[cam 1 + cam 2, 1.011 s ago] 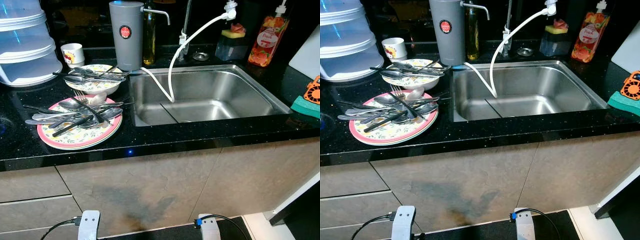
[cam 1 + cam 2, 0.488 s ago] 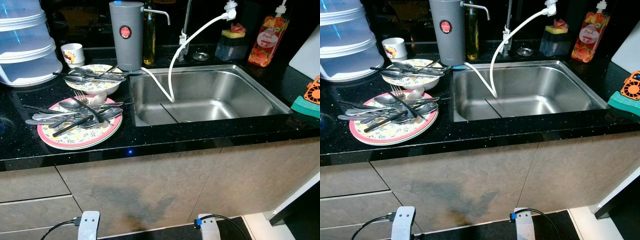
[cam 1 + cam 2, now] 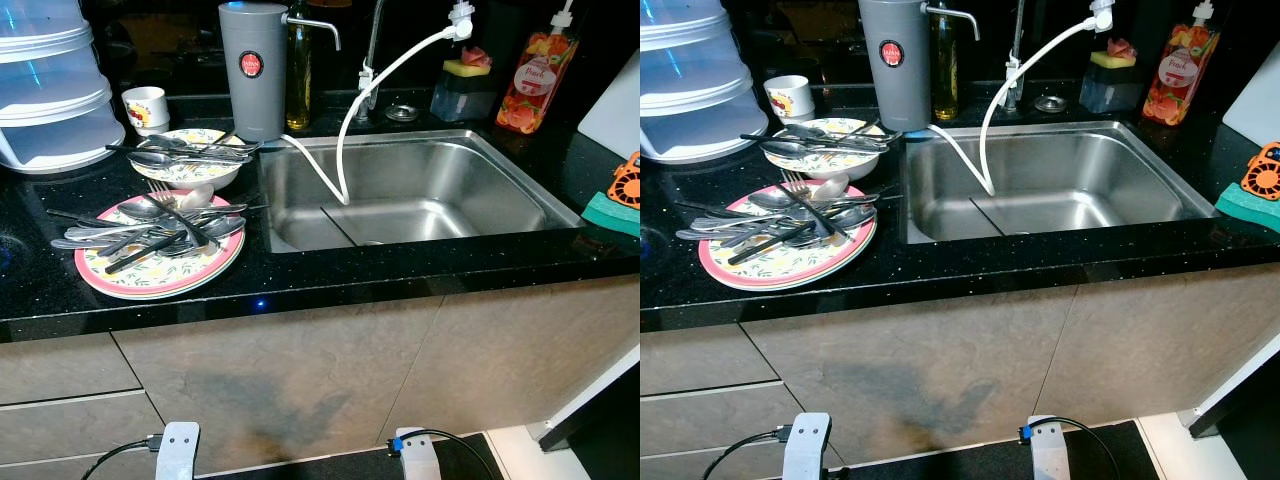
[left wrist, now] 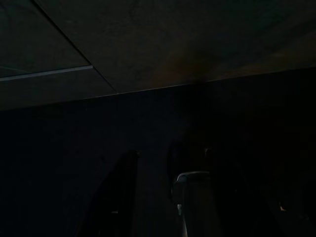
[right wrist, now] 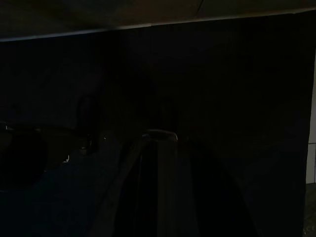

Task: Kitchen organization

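A pink-rimmed floral plate (image 3: 160,272) lies on the black counter left of the sink, piled with several forks, spoons and knives (image 3: 150,225). Behind it a floral bowl (image 3: 190,172) holds more cutlery (image 3: 185,152). A small white cup (image 3: 146,107) stands further back. The steel sink (image 3: 400,190) holds no dishes, and a white hose (image 3: 345,140) hangs into it from the tap. Both arms hang idle below the counter, their silver wrists (image 3: 178,450) (image 3: 415,455) in front of the cabinet. The left gripper (image 4: 168,155) and right gripper (image 5: 128,106) are dim shapes in the dark wrist views.
A grey water filter (image 3: 252,68) and an oil bottle (image 3: 298,70) stand behind the bowl. Stacked translucent containers (image 3: 45,90) sit at the far left. A sponge holder (image 3: 462,85), a soap bottle (image 3: 535,85) and a green sponge (image 3: 610,212) are to the right.
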### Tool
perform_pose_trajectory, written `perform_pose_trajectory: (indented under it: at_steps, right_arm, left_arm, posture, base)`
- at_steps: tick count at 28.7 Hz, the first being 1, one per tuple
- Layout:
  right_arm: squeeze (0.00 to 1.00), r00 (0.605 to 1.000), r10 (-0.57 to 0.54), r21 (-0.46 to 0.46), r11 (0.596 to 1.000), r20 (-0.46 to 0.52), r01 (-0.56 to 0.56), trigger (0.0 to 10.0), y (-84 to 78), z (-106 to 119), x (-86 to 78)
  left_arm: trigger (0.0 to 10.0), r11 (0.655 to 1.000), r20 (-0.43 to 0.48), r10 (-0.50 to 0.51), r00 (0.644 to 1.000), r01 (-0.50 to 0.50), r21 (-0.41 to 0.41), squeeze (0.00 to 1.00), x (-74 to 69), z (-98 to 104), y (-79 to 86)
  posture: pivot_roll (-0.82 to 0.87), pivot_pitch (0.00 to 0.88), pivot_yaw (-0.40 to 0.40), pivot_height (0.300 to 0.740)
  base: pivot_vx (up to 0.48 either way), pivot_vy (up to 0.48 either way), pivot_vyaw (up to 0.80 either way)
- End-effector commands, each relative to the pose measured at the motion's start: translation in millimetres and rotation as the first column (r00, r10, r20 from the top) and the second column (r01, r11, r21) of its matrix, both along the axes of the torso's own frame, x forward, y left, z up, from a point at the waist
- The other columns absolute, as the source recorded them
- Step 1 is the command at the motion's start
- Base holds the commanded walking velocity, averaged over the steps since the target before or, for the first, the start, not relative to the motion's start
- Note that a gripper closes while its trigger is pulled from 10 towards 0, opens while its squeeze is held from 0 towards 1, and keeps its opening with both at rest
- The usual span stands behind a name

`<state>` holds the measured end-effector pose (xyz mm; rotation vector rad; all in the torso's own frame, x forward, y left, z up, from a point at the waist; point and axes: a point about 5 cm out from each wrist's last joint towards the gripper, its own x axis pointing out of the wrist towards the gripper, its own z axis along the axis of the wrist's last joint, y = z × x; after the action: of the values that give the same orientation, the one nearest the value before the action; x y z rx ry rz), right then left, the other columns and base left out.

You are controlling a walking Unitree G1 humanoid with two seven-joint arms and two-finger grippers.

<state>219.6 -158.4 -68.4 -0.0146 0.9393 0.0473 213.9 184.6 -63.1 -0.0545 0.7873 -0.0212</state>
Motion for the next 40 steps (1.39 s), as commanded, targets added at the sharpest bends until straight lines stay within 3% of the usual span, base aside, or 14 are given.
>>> perform_pose_trajectory:
  at_steps: [1, 40]
  right_arm:
    - [0.0, 1.0, 0.013, -0.005, 1.0, -0.02, -0.013, 10.0, 0.0, -2.8, -4.4]
    - [0.0, 0.999, 0.041, -0.023, 0.999, -0.02, -0.041, 10.0, -2.7, -3.0, -5.2]
  left_arm:
    - [10.0, 1.0, -0.023, 0.006, 1.0, -0.006, -0.002, 0.0, -8.2, -5.0, -1.0]
    - [10.0, 1.0, -0.025, 0.014, 1.0, -0.015, -0.006, 0.0, -11.1, -6.8, -3.3]
  posture:
    - [-0.01, 0.108, 0.004, 0.74]
    - [-0.02, 0.096, -0.011, 0.74]
  base:
    - [0.0, 0.0, 0.0]
    - [0.0, 0.0, 0.0]
